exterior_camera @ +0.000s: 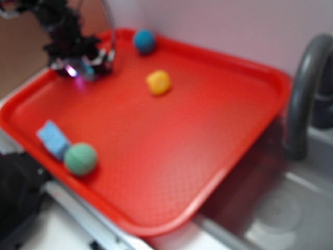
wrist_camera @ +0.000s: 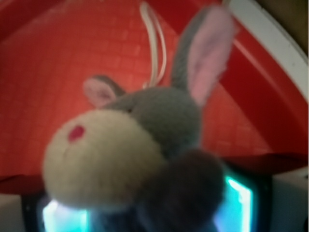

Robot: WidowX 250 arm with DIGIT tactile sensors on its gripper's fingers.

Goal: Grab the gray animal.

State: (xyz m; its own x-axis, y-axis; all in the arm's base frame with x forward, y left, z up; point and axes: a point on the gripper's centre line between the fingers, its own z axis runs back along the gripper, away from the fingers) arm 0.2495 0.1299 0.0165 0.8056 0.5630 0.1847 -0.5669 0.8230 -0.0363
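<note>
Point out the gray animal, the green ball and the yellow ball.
gray animal [wrist_camera: 159,116]: wrist view, gray head.
green ball [exterior_camera: 80,159]: exterior view, centre.
yellow ball [exterior_camera: 158,82]: exterior view, centre.

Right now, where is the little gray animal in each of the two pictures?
Exterior: at the tray's far left corner, mostly hidden under the gripper; too blurred to make out clearly.
Wrist: the gray animal fills the middle, cream snout lower left, one ear up at upper right.
Shared landmark: the red tray.

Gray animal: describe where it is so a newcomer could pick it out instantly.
Find the red tray, then its far left corner under the gripper. The gray animal sits right at the gripper: the only plush, with pink-lined ears and a cream muzzle, unlike the plain balls.
</note>
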